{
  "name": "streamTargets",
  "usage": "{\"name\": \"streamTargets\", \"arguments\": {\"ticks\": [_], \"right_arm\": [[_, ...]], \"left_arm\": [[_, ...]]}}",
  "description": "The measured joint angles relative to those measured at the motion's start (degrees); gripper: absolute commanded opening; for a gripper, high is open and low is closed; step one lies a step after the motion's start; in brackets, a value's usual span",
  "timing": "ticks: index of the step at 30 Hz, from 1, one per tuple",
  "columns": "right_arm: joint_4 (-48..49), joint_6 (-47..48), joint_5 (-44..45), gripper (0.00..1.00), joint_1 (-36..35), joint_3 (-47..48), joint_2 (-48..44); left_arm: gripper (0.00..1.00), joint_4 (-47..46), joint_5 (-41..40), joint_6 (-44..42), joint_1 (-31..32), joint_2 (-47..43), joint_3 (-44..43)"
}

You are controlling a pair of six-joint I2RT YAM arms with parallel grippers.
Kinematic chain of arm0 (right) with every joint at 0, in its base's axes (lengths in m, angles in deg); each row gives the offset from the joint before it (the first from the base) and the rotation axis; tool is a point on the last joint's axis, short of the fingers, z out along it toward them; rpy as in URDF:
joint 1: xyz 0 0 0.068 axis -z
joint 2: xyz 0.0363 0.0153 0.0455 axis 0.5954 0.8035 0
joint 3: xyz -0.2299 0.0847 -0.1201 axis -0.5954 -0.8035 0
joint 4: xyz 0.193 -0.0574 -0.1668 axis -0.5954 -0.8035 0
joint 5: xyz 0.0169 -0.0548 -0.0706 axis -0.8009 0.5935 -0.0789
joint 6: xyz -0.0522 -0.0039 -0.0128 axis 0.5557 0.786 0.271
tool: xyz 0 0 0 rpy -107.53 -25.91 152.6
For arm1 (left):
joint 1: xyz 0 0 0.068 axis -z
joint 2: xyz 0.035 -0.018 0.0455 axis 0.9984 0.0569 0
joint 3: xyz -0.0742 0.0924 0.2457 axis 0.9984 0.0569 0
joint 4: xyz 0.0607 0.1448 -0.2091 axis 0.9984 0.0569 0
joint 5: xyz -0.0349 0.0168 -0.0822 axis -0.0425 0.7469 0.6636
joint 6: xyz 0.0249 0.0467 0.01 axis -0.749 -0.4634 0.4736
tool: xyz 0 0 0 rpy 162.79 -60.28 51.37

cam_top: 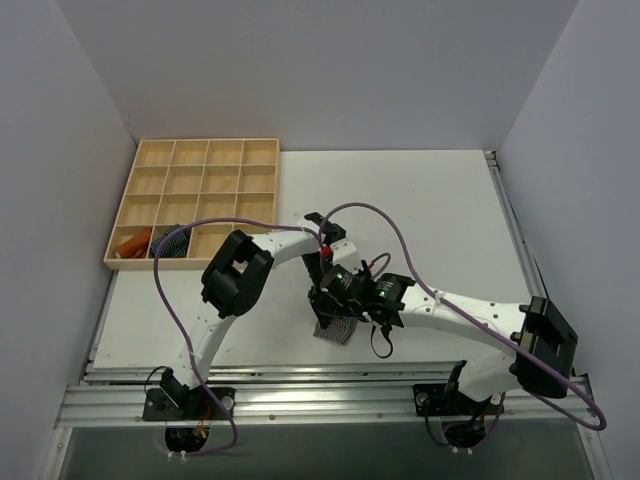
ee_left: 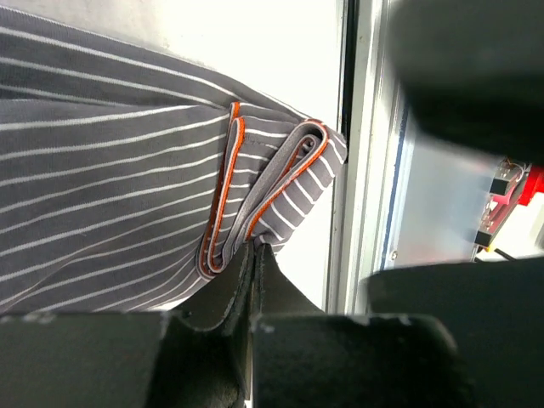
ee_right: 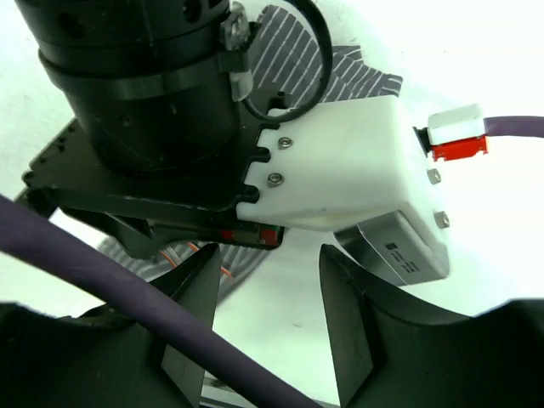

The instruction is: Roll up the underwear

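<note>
The underwear (cam_top: 333, 331) lies on the white desk (cam_top: 420, 200), toward its near edge and about midway across; seen close from the left wrist, it is grey cloth with thin white stripes and orange edging (ee_left: 127, 187), spread flat on one side and folded over in several layers at the end nearest the desk's edge. The left gripper (ee_left: 253, 255) is down on that folded end, its jaws closed and pinching the layers together. A metal rail (ee_left: 365, 170) runs just beside the underwear, past the desk's edge.

The right gripper (ee_right: 270, 255) hangs above and just to the right of the underwear, its jaws standing wide apart with nothing between them. The left arm's wrist (ee_right: 340, 161), a black cylinder joined to a white housing, sits directly in front of those jaws and hides most of the underwear from that camera; only striped patches (ee_right: 289, 34) show past it. A purple cable (ee_right: 102, 280) crosses low across the same view.

From above, both grippers crowd together over the underwear, left (cam_top: 325, 300) and right (cam_top: 352, 300) almost touching. Well apart from the underwear, to the far left, stands a wooden tray (cam_top: 205, 146) with many compartments; an orange cloth (cam_top: 133, 243) and a blue striped roll (cam_top: 172, 243) fill two neighbouring cells of the row nearest the underwear.
</note>
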Motion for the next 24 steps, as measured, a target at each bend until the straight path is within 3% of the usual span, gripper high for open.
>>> {"name": "streamTargets", "arguments": {"ticks": [10, 18, 24], "right_arm": [[-1.9, 26.7, -7.8, 0.46, -1.0, 0.5, -5.7], [-2.8, 39.2, -15.8, 0.45, -3.7, 1.1, 3.1], [0.8, 42.4, -16.5, 0.45, -5.2, -1.9, 4.1]], "left_arm": [[0.02, 0.0, -0.4, 0.1, 0.3, 0.0, -0.5], [0.02, 0.1, -0.7, 0.5, 0.5, 0.1, -0.6], [0.02, 0.3, -1.1, 0.7, 1.0, 0.2, -0.7]]}}
